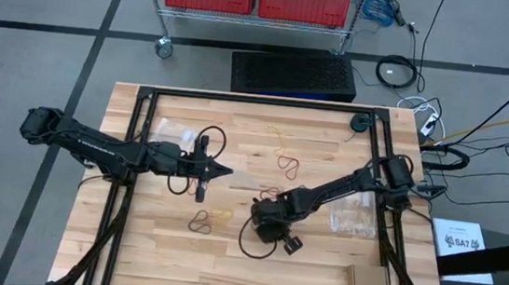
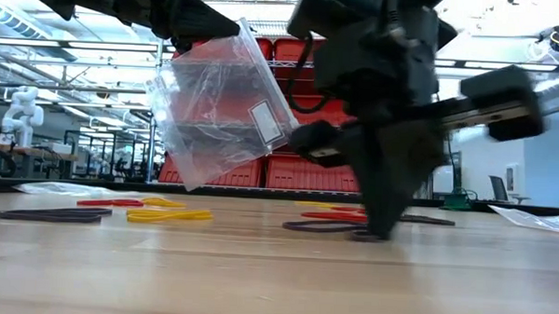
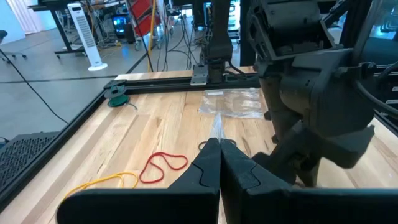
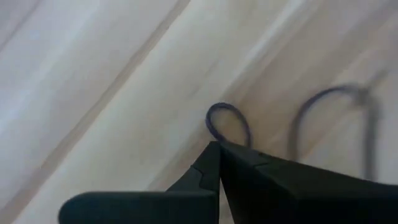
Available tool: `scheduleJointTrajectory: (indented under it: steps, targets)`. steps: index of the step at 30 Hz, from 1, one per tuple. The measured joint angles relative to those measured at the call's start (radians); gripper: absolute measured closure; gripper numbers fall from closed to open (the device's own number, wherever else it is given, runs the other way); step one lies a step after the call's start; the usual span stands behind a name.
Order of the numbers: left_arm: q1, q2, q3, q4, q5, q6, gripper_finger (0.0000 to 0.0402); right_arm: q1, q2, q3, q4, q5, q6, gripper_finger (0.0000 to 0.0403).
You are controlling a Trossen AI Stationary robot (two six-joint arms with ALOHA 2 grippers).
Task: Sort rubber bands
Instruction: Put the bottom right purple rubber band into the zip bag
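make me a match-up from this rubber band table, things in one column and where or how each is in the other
Things:
1. clear plastic bag
2. left gripper
3. right gripper
4. brown card

Places or states:
a. tips down at a dark rubber band on the table
b. shut on the bag's edge
c. lying flat near the table's front right corner
d. hanging in the air above the wood

Pairs: 1-d, 2-b, 3-a, 4-c

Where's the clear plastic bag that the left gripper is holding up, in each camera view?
High view: the clear bag shows faintly at the tip of the left gripper, mid-table.
Low view: upper left of centre, hanging tilted above the wood.
Left wrist view: an edge-on sliver just past that gripper's shut fingers.
Right wrist view: not in it.
Shared landmark: the right gripper, lowered to the wood beside the bag.
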Motion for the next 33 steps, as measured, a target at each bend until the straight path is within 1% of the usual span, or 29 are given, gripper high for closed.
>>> scheduleJointTrajectory:
  steps: [5,8,11,15,19,25,31,33]
  targets:
    - [0.000,0.000,0.000,0.000,0.000,0.000,0.0401,-0.029,0.004,0.001,0.098,0.053,0.004,0.0403]
    - [0.000,0.000,0.000,0.000,0.000,0.000,0.0401,-0.047,0.004,0.001,0.133,0.063,0.026,0.0402]
    - [0.000,0.000,0.000,-0.002,0.000,0.000,0.0401,-0.058,0.004,0.001,0.128,0.059,0.052,0.0402]
    - [0.000,0.000,0.000,-0.003,0.000,0.000,0.0401,-0.060,0.003,0.030,0.055,0.044,0.174,0.0397]
    - [0.000,0.000,0.000,-0.003,0.000,0.000,0.0401,-0.058,0.002,0.063,-0.018,0.035,0.293,0.0366]
    - [0.000,0.000,0.000,-0.003,0.000,0.000,0.0401,-0.057,0.000,0.071,-0.025,0.044,0.387,0.0297]
    - [0.000,0.000,0.000,-0.004,0.000,0.000,0.0401,-0.060,0.000,0.071,-0.021,0.187,0.400,0.0242]
    - [0.000,0.000,0.000,-0.004,0.000,0.000,0.0401,-0.066,0.000,0.071,-0.021,0.196,0.400,0.0229]
